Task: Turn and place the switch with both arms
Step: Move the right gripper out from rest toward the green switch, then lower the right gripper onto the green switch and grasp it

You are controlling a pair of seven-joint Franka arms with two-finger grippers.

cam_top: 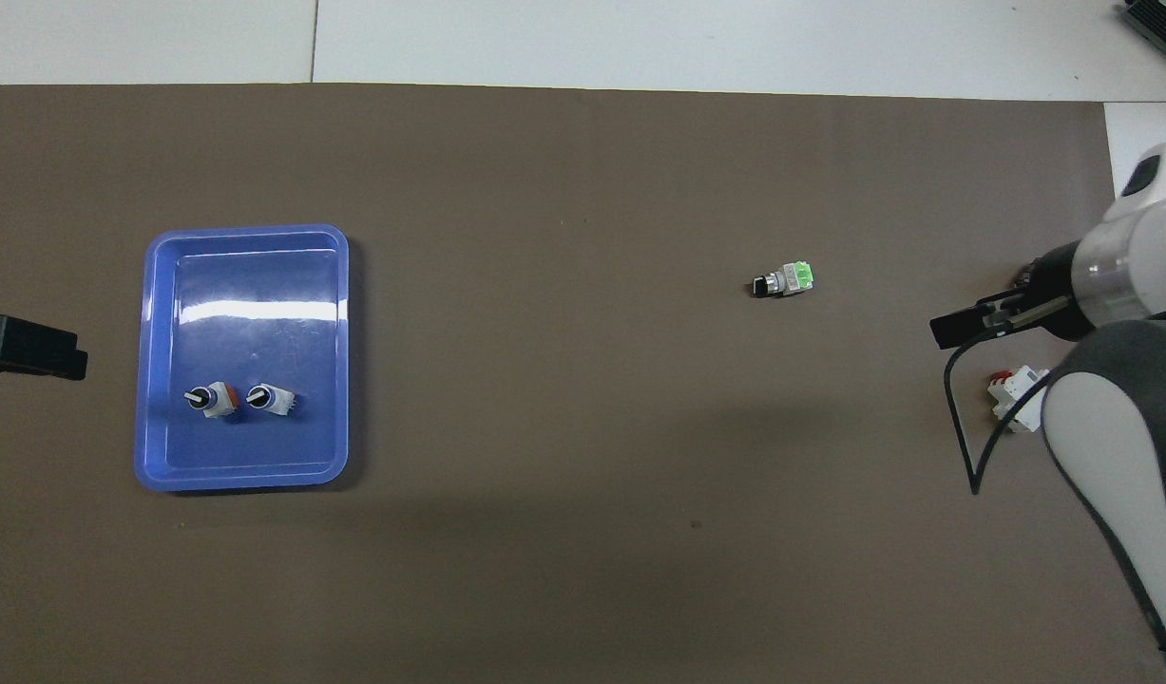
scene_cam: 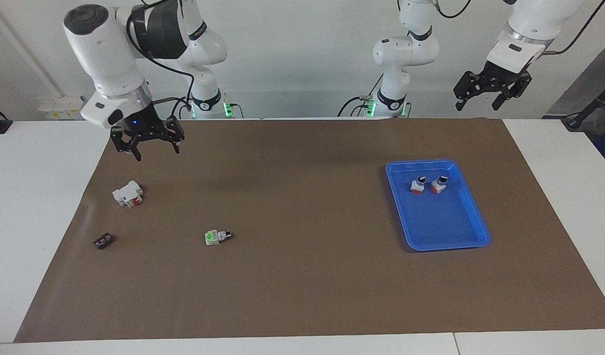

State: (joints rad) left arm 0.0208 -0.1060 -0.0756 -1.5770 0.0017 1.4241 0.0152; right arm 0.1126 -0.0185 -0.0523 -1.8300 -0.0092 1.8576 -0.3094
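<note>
We see a big brown mat (scene_cam: 302, 276) on the table. Our two arms hang over it, one at each end.

Our right gripper (scene_cam: 147, 140) hangs high over the mat at the right arm's end, and its fingers are spread wide with nothing in them. Our left gripper (scene_cam: 490, 93) is up high just inside the mat's edge at the left arm's end. Its fingers are spread too, and it waits.

A blue tray (scene_cam: 472, 219) sits toward the left arm's end. Two red switches (scene_cam: 429, 185) stand in it, side by side, near the robots' end of the tray.

A white block (scene_cam: 127, 194) lies under our right gripper, a bit nearer to the robots. A small black part (scene_cam: 103, 241) lies farther out.

The switch (scene_cam: 217, 237) lies flat on the mat, on its side. It is farther from the robots than our right gripper and a bit toward the middle of the table. It lies along the table's length: the green end points to the right arm's end and the black knob points to the tray.

We think our right arm should get it first, as it is much nearer. Our left arm is well apart from it.
</note>
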